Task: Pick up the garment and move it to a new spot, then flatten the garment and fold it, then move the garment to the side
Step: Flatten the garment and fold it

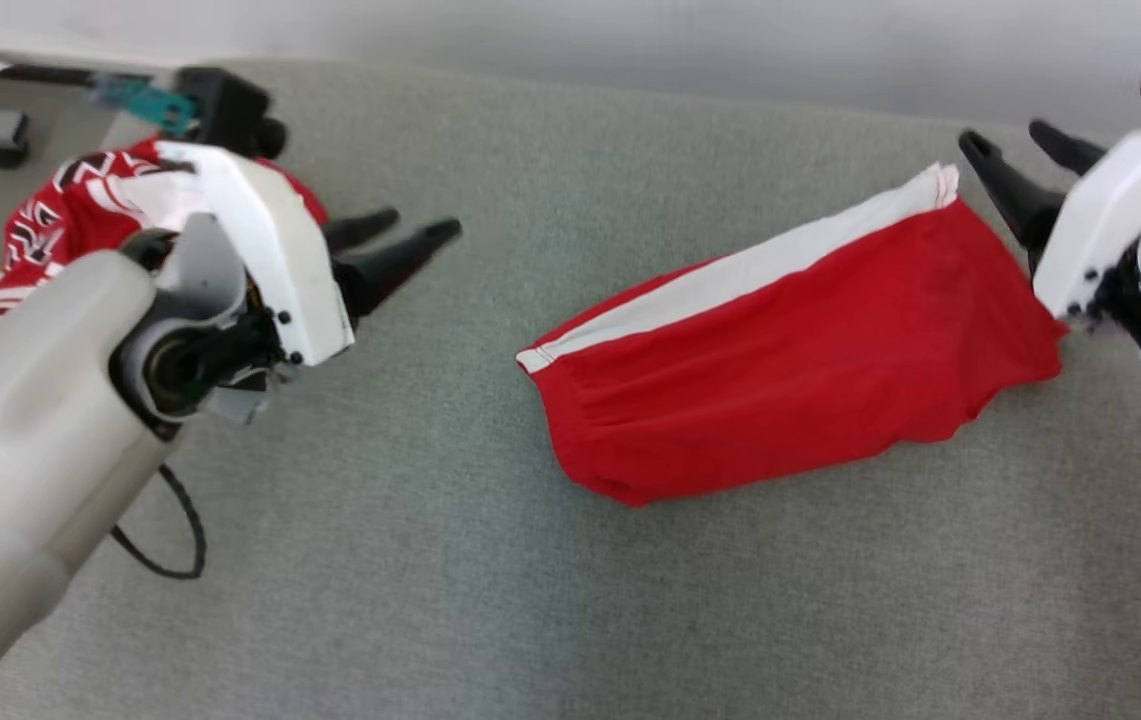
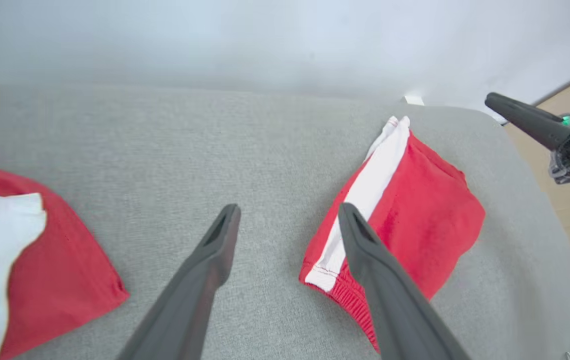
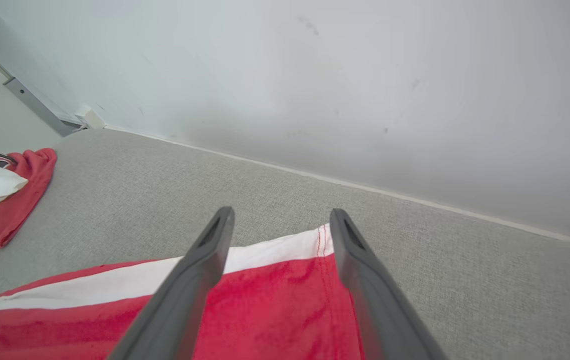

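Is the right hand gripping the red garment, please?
No, the right hand is open, its fingers spread apart with no cloth of the garment pinched between them.

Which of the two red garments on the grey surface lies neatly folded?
The red garment with the white stripe, beside the right gripper; the patterned garment behind the left arm is bunched up.

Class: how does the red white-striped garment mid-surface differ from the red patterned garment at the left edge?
The red white-striped garment lies folded flat; the red patterned garment is bunched. The striped one carries one white band; the patterned one bears black-and-white markings. Both are red and white, on grey fabric.
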### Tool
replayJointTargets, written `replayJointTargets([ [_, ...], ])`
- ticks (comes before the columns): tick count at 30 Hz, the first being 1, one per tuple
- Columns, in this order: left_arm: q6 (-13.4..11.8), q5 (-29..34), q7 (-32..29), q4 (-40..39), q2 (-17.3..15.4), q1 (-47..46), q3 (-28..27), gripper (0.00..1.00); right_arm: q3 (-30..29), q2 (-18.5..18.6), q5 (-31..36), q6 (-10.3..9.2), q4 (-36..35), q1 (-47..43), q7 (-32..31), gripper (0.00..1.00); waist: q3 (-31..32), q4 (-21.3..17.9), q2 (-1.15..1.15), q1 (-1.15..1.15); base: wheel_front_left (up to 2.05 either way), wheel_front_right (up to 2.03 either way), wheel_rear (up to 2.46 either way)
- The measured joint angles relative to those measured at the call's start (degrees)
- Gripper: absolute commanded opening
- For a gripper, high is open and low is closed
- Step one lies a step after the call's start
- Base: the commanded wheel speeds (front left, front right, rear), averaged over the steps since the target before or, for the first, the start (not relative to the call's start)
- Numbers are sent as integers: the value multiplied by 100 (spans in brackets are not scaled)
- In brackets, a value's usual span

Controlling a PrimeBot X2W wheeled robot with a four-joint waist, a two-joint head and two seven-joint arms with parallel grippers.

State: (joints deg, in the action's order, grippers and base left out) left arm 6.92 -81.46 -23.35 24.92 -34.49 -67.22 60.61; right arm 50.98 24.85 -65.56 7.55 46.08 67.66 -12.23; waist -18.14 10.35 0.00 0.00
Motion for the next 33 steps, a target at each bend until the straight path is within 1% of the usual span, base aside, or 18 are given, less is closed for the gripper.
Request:
replayJointTargets([
  [3, -207, 439, 1101, -36, -7, 246, -126, 100, 29, 126, -46, 0, 53, -341, 416, 100, 225, 3, 0, -1, 0, 0, 0],
  [5, -422, 799, 1767, -118, 47, 428, -137, 100, 51, 216, -53, 0, 220, -497, 592, 100, 319, 44, 0, -1, 0, 0, 0],
  [7, -595, 1039, 2284, -236, 105, 624, -134, 100, 64, 290, -73, 0, 439, -622, 660, 100, 350, 132, 0, -1, 0, 0, 0],
  [9, -832, 1248, 2774, -318, 176, 850, -147, 100, 77, 299, -129, 0, 657, -723, 678, 100, 353, 234, 0, -1, 0, 0, 0],
  [13, -1201, 1539, 3479, -525, 341, 1290, -112, 100, 82, 359, -268, 0, 998, -795, 620, 100, 317, 456, 0, -1, 0, 0, 0],
  [18, -1500, 1795, 3793, -801, 530, 1818, -237, 100, 125, 402, -354, 0, 1405, -786, 396, 100, 204, 707, 0, -1, 0, 0, 0],
  [21, -1588, 1968, 3827, -942, 626, 2104, -408, 100, 168, 398, -457, 0, 1549, -776, 121, 100, 146, 844, 0, -1, 0, 0, 0],
  [26, -1571, 2091, 3842, -1100, 806, 2671, -816, 100, 244, 378, -626, 0, 1876, -779, -628, 100, 164, 1014, 0, 0, 0, 0, 0],
  [30, -1519, 2307, 3843, -1169, 946, 3086, -1177, 100, 286, 377, -721, 0, 1928, -779, -1129, 100, 243, 1075, 0, 0, 0, 0, 0],
  [31, -1519, 2373, 3842, -1177, 984, 3177, -1281, 100, 290, 375, -746, -1, 1915, -781, -1172, 64, 255, 1084, 0, 0, 0, 0, 0],
  [32, -1518, 2442, 3842, -1196, 1033, 3271, -1397, 100, 290, 371, -769, -2, 1911, -783, -1189, 41, 261, 1090, 0, 0, 0, 0, 0],
  [33, -1503, 2518, 3843, -1211, 1069, 3350, -1494, 100, 293, 370, -778, -3, 1893, -785, -1187, 41, 262, 1093, 0, 0, 0, 0, 0],
])
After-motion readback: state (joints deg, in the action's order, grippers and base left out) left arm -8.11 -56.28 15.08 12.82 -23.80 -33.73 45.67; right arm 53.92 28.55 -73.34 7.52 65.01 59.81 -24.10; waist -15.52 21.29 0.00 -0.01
